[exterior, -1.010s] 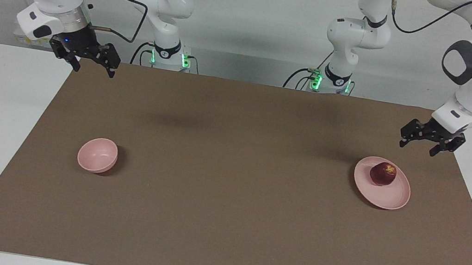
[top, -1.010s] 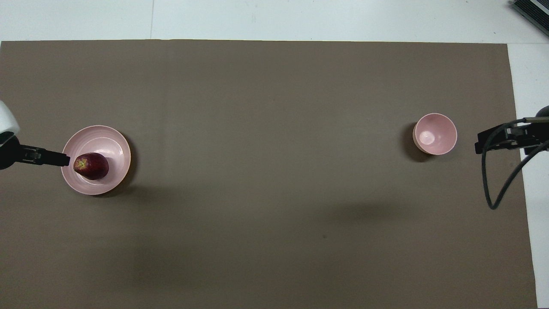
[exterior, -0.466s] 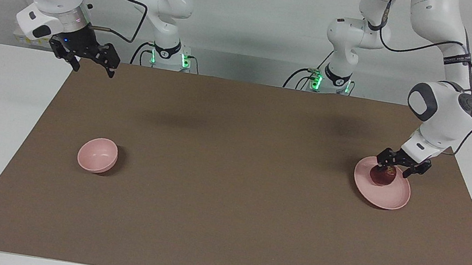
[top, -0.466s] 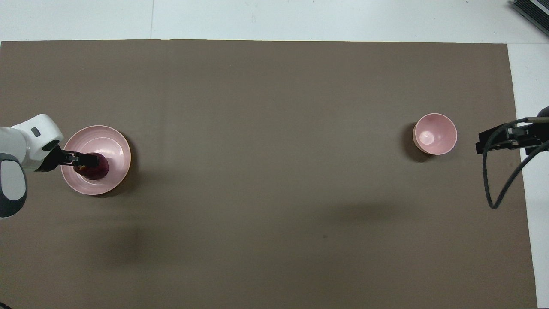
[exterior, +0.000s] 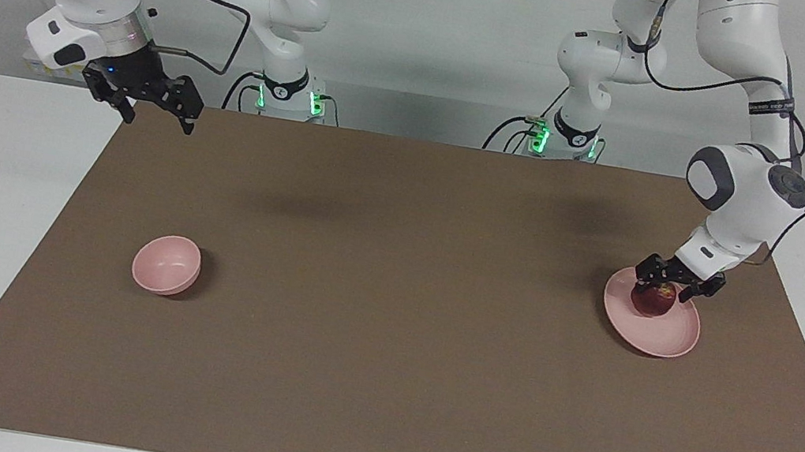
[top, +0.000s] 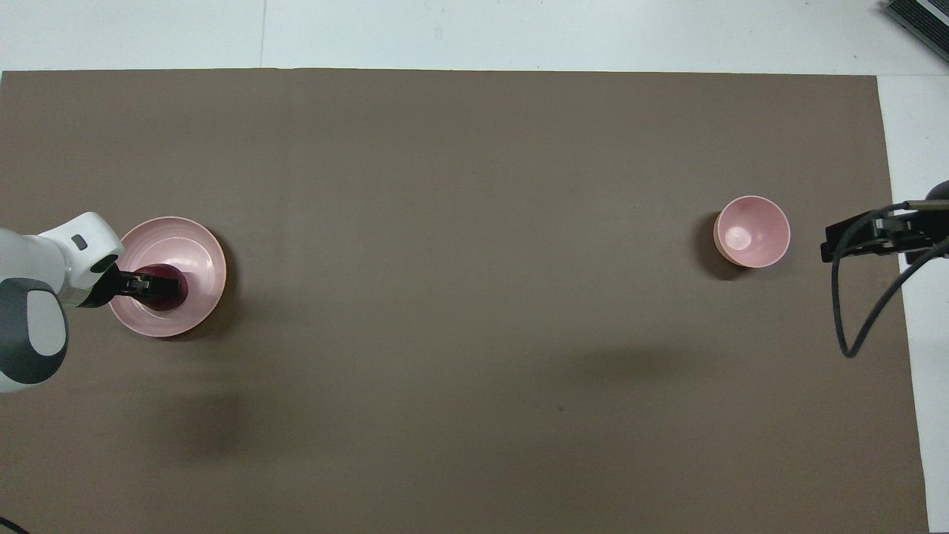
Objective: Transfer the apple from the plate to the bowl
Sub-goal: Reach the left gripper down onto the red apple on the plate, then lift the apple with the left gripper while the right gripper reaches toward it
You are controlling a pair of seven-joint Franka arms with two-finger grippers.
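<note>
The apple [exterior: 652, 302] sits on the plate [exterior: 665, 337], on the part of it nearer to the robots, at the left arm's end of the brown mat [exterior: 388, 320]. The left gripper [exterior: 672, 289] is down on the apple, its black fingers straddling the top of the fruit; whether they are clenched on it or only around it cannot be told from either view. In the overhead view the left gripper's black fingers cover part of the apple [top: 169, 295], and its dark red edge shows against the plate [top: 200, 256]. The bowl [exterior: 165, 264] stands upright with nothing in it toward the right arm's end of the mat, well apart from the plate, with only bare mat between the two. The right gripper [exterior: 150, 97] waits in the air over the mat's edge at the right arm's end, fingers spread apart and holding nothing. Its black cable loops down beside the bowl [top: 751, 231] in the overhead view without touching it.
</note>
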